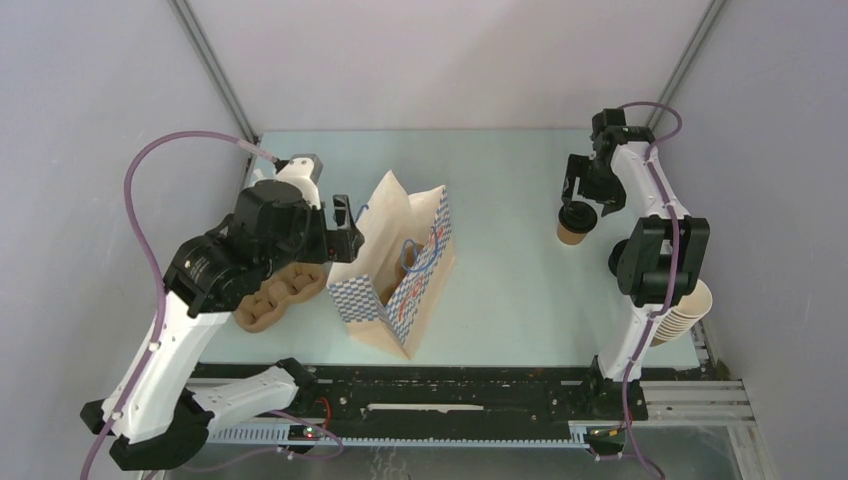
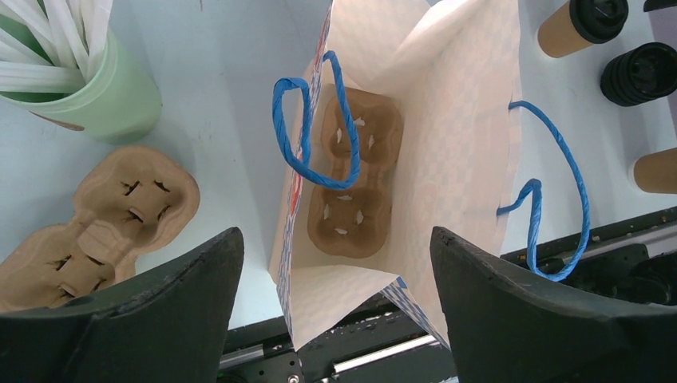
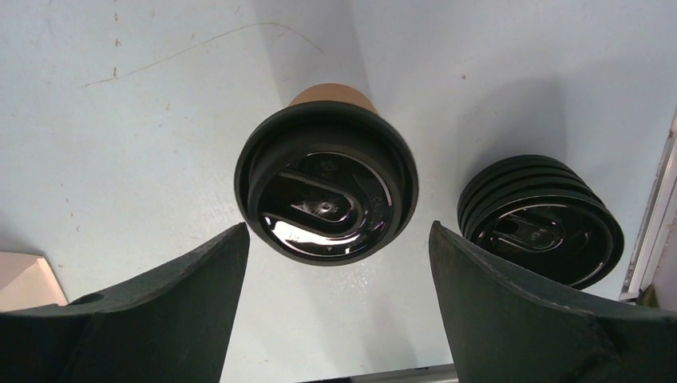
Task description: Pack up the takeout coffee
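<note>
The right gripper (image 3: 337,231), spread wide and empty, hangs over the coffee cup (image 3: 326,191); the left gripper (image 2: 335,234), equally spread, hovers over the paper bag (image 2: 455,120).

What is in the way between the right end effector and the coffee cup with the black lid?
Nothing that I can see. The right end effector is open right above the takeout coffee, with only air between them. The stack of black lids sits off to the side.
</note>
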Controlling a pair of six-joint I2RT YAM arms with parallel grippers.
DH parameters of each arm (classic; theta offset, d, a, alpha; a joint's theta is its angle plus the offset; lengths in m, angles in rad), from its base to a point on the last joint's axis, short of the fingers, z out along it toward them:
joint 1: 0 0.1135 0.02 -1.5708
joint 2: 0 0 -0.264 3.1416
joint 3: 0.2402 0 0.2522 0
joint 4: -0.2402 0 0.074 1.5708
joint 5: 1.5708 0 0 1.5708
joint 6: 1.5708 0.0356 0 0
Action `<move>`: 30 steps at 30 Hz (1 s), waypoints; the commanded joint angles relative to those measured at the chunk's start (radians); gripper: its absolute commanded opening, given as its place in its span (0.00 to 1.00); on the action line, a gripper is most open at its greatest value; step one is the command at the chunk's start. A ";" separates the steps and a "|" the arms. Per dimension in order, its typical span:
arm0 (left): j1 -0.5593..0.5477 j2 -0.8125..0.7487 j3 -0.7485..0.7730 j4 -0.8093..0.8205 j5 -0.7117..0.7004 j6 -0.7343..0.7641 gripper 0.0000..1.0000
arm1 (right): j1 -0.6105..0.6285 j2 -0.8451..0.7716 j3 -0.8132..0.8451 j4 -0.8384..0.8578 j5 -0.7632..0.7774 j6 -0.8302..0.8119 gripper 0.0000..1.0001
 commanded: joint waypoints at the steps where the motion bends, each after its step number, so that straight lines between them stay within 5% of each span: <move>1: 0.009 0.020 0.062 0.005 -0.005 0.042 0.91 | 0.028 -0.050 0.040 -0.029 -0.022 0.007 0.91; 24: 0.037 0.111 0.130 0.006 0.005 0.131 0.92 | 0.017 0.034 0.045 -0.010 0.006 0.009 0.93; 30: 0.039 0.114 0.132 0.010 -0.007 0.138 0.92 | 0.002 0.049 0.047 -0.006 -0.021 0.005 0.86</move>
